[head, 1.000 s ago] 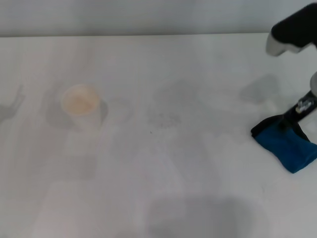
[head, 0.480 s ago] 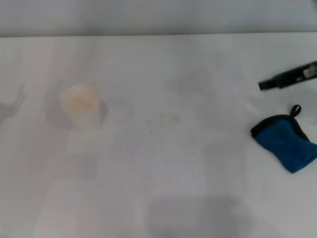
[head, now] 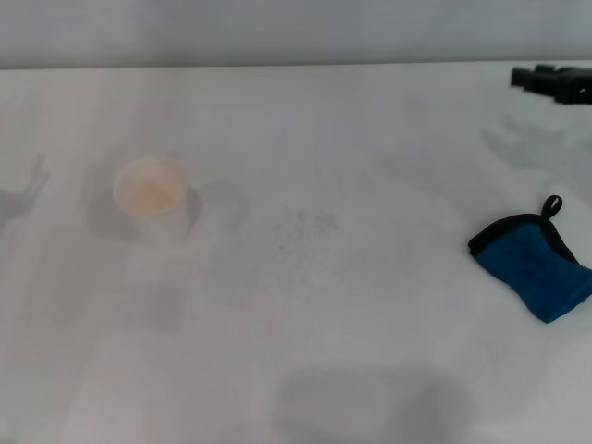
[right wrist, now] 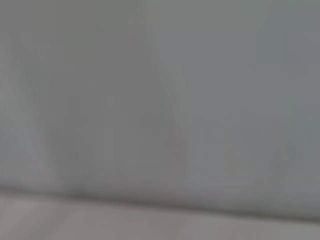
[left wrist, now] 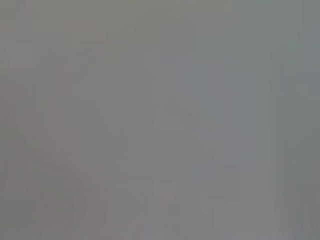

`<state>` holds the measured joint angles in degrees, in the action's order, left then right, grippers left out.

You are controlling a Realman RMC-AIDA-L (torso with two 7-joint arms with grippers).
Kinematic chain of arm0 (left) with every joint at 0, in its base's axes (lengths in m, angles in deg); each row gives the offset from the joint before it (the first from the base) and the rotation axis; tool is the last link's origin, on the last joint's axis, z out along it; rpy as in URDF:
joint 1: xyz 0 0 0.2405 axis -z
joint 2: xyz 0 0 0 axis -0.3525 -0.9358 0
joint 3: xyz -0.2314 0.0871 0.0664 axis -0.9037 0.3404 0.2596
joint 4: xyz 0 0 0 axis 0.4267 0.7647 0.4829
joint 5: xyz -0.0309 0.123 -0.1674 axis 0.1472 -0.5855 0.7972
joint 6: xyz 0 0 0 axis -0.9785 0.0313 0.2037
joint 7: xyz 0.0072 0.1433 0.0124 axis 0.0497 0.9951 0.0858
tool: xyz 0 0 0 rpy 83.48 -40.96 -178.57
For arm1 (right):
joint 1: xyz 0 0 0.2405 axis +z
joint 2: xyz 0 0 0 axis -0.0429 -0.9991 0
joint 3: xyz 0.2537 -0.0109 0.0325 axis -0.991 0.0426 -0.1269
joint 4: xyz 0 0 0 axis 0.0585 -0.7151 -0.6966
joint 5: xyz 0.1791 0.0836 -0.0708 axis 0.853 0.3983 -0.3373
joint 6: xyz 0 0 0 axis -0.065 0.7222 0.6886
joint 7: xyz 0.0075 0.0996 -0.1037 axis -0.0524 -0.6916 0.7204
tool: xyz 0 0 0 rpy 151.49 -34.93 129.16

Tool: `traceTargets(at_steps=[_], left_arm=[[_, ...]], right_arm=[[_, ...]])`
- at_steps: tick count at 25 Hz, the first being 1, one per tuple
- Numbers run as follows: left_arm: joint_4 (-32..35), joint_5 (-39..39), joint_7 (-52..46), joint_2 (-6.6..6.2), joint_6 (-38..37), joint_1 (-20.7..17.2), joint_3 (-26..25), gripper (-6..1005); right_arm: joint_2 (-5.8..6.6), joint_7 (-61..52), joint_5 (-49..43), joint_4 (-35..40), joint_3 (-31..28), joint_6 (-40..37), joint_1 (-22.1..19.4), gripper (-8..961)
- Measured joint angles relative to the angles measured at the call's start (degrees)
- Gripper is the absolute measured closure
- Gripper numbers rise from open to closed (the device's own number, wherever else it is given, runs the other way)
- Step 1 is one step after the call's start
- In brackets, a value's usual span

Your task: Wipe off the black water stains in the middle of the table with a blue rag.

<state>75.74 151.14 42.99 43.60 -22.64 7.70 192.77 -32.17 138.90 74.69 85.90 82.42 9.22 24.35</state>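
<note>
1. A pale cup stands on the table at left of centre in the head view; its inside looks faintly tan, though I cannot tell whether that is liquid.
2. The blue rag lies crumpled at the right edge of the frame, its black loop pointing up, with nothing touching it.
3. Near the frame's centre sits a faint speckled patch, possibly what is left of the black water stains.
4. Compared with 0.5 s ago, the dark right gripper has moved from just above the rag to the upper right corner, well apart from it.
5. Only its tip shows, so I cannot tell how its jaws stand.
6. The left gripper appears in no view; the left wrist view shows only blank grey, the right one the grey wall and a strip of table.
</note>
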Motion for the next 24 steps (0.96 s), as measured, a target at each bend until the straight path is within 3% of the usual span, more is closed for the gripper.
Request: traceTargets(at_steps=[8, 10, 11, 17, 24], left_arm=[[-0.6, 0.0, 0.0, 0.01, 0.2, 0.2, 0.0, 112], [-1.0, 0.0, 0.0, 0.01, 0.2, 0.2, -0.1, 112], [-1.2, 0.0, 0.0, 0.01, 0.2, 0.2, -0.2, 112], [-1.8, 0.0, 0.0, 0.01, 1.3, 0.5, -0.3, 112], [-2.1, 0.2, 0.0, 0.01, 1.4, 1.1, -0.4, 112]], right_arm=[[-0.04, 26.4, 18.2, -16.1, -12.7, 1.3, -1.5, 490], [-0.09, 40.4, 25.6, -23.3, -16.8, 5.7, -2.2, 490], [-0.09, 40.4, 25.6, -23.3, -16.8, 5.7, -2.2, 491], [-0.28, 67.0, 38.3, -37.1, -22.0, 14.6, -3.0, 492], [-0.36, 73.1, 38.6, -38.3, -22.2, 14.2, -3.1, 499]])
